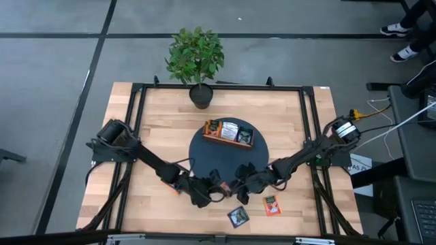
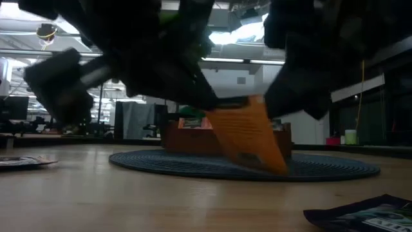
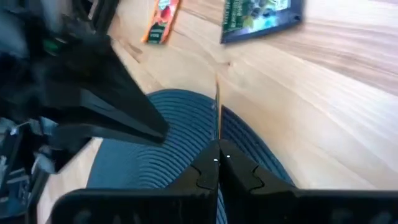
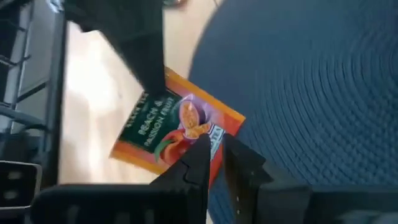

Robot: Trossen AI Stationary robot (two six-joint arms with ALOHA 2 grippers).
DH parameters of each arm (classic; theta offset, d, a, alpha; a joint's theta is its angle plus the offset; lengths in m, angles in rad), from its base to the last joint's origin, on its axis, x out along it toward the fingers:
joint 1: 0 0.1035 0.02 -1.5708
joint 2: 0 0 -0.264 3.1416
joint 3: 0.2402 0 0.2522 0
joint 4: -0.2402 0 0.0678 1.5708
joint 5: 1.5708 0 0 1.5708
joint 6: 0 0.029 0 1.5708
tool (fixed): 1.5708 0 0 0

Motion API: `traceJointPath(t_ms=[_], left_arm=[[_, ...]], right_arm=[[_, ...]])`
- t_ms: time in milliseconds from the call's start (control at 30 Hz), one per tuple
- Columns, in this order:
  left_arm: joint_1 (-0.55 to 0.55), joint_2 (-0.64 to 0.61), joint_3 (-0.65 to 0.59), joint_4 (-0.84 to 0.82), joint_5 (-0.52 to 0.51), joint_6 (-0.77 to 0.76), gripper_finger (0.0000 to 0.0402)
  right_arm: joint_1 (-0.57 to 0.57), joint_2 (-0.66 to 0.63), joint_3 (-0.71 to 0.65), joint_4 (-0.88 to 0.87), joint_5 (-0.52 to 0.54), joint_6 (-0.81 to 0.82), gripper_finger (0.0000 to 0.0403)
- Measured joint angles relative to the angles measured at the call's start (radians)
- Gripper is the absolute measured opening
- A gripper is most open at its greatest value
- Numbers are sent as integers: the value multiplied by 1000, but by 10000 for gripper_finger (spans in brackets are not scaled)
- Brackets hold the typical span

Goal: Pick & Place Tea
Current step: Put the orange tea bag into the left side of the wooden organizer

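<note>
An orange tea sachet (image 4: 174, 127) hangs tilted over the near edge of the dark round mat (image 1: 204, 155), clear of it in the low view (image 2: 248, 138). My left gripper (image 3: 216, 163) is shut on it. My right gripper (image 4: 217, 152) stands beside it with a narrow gap between its fingers, and the sachet's other edge lies in that gap. The wooden tray (image 1: 208, 136) with several sachets stands on the mat. On the table near the front edge lie an orange sachet (image 1: 272, 205) and a dark one (image 1: 238, 216). My left gripper pinches one edge of the orange sachet (image 3: 217, 127) between its two fingers; in its own view the sachet shows edge-on. In the right wrist view its fingers (image 4: 149, 68) come onto the sachet's far edge (image 4: 163, 93). The sachet hangs tilted, lifted clear of the mat. My right gripper has its fingers (image 4: 199, 155) on either side of the sachet's near edge (image 4: 214, 138), slanting down from the table's right. Whether they still touch it, I cannot tell.
A potted plant (image 1: 196, 58) stands at the table's far edge. A black frame (image 1: 310, 122) runs along the sides of the wooden table top. Bare wood lies to the left and right of the mat.
</note>
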Motion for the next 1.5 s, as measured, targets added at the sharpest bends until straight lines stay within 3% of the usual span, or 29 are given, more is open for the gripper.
traceJointPath(t_ms=[533,767,967,1267,1500], left_arm=[[-40,-272,0,-333,45,48,2],[-35,-391,0,-375,169,81,2],[-63,-421,0,-435,180,126,2],[-107,-421,0,-461,144,256,2],[-91,-421,0,-463,159,309,2]], right_arm=[[-23,-63,2,87,4,-276,44],[-43,-63,2,150,4,-380,44],[-74,-63,2,264,-53,-438,49],[-150,-63,2,395,-294,-490,140],[-221,-43,3,402,-408,-491,224]])
